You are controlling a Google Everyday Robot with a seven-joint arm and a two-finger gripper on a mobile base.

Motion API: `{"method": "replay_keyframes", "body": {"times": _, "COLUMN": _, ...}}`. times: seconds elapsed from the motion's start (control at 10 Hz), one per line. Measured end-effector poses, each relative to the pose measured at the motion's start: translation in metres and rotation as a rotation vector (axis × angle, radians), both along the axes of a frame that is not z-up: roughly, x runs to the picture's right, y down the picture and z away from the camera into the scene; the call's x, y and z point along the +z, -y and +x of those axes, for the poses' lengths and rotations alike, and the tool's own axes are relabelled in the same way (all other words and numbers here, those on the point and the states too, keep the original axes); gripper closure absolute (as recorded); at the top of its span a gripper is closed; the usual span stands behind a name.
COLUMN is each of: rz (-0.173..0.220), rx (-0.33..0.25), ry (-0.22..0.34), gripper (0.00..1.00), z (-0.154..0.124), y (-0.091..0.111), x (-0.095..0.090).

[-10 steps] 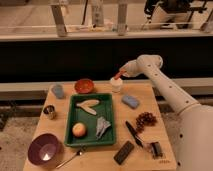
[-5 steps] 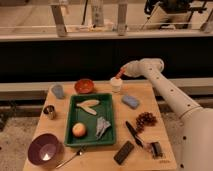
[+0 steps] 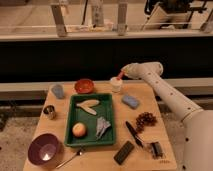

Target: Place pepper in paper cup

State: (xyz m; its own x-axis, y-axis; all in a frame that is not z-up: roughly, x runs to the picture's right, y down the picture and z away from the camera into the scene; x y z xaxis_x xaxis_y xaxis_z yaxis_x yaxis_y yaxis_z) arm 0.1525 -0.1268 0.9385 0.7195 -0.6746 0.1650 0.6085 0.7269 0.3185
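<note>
The white paper cup (image 3: 116,84) stands at the back of the wooden table, right of the orange bowl. The slim orange-red pepper (image 3: 120,76) hangs tilted just above the cup's rim, held at its upper end. My gripper (image 3: 123,73) is at the end of the white arm, which comes in from the right. It is right above the cup and shut on the pepper.
A green tray (image 3: 107,107) holds a round orange fruit (image 3: 79,129), a pale slice and a grey wrapper. Around it are an orange bowl (image 3: 84,86), a grey-blue cup (image 3: 58,90), a metal cup (image 3: 49,111), a purple bowl (image 3: 45,150), a blue sponge (image 3: 131,101), grapes (image 3: 145,120) and a dark bar (image 3: 124,152).
The gripper with the pepper has shifted slightly left and down, closer over the paper cup.
</note>
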Motion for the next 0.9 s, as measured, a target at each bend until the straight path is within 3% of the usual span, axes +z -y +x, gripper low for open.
{"method": "replay_keyframes", "body": {"times": 0.4, "rz": -0.002, "rx": -0.022, "ry": 0.018, "gripper": 0.97, "z": -0.001, "y": -0.0042, "x": 0.0013}}
{"method": "replay_keyframes", "body": {"times": 0.9, "rz": 0.003, "rx": -0.037, "ry": 0.032, "gripper": 0.51, "z": -0.0063, "y": -0.0099, "x": 0.0008}}
